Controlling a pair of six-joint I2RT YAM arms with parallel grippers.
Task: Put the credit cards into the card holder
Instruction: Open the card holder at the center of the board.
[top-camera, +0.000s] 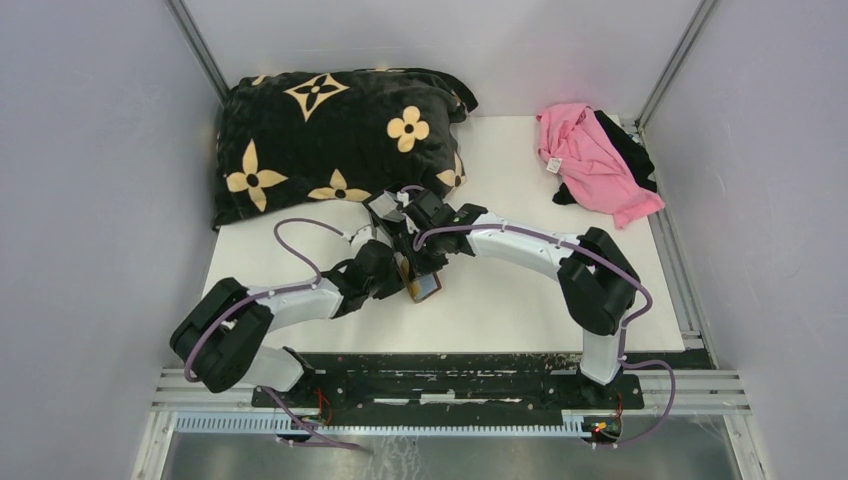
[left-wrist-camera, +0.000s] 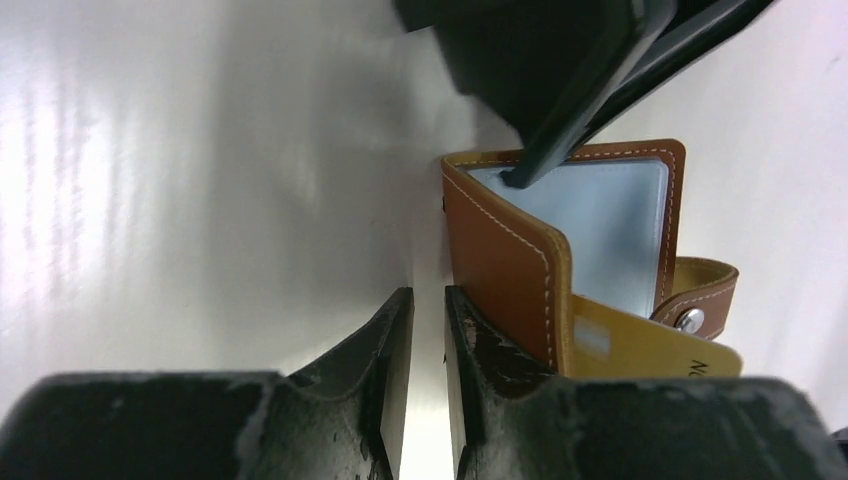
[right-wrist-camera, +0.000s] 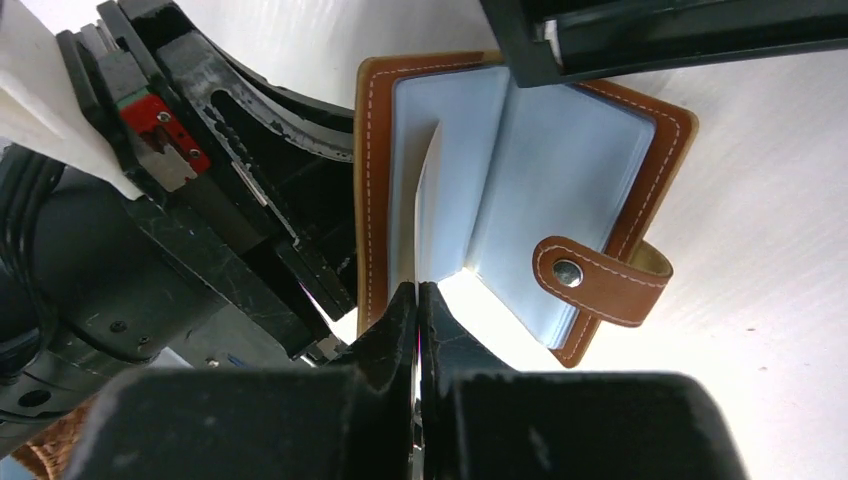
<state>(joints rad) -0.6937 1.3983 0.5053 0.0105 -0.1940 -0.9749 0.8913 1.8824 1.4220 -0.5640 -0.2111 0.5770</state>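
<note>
The brown leather card holder (left-wrist-camera: 500, 260) lies spread open on the white table between both arms (top-camera: 425, 288). Its pale inner pockets and snap tab (right-wrist-camera: 600, 280) face the right wrist camera. An orange-tan credit card (left-wrist-camera: 650, 352) sticks out from behind its stitched cover. My left gripper (left-wrist-camera: 428, 300) sits just left of that cover, its jaws a narrow slit apart with only table showing between them. My right gripper (right-wrist-camera: 417, 292) is shut on a thin, stiff grey-blue card (right-wrist-camera: 428, 200) that stands edge-on inside the open holder. Its dark fingers (left-wrist-camera: 560, 130) reach the holder's far edge.
A black cushion with tan flower prints (top-camera: 335, 140) fills the back left of the table. A pink cloth over a black one (top-camera: 595, 160) lies at the back right. Grey walls close in both sides.
</note>
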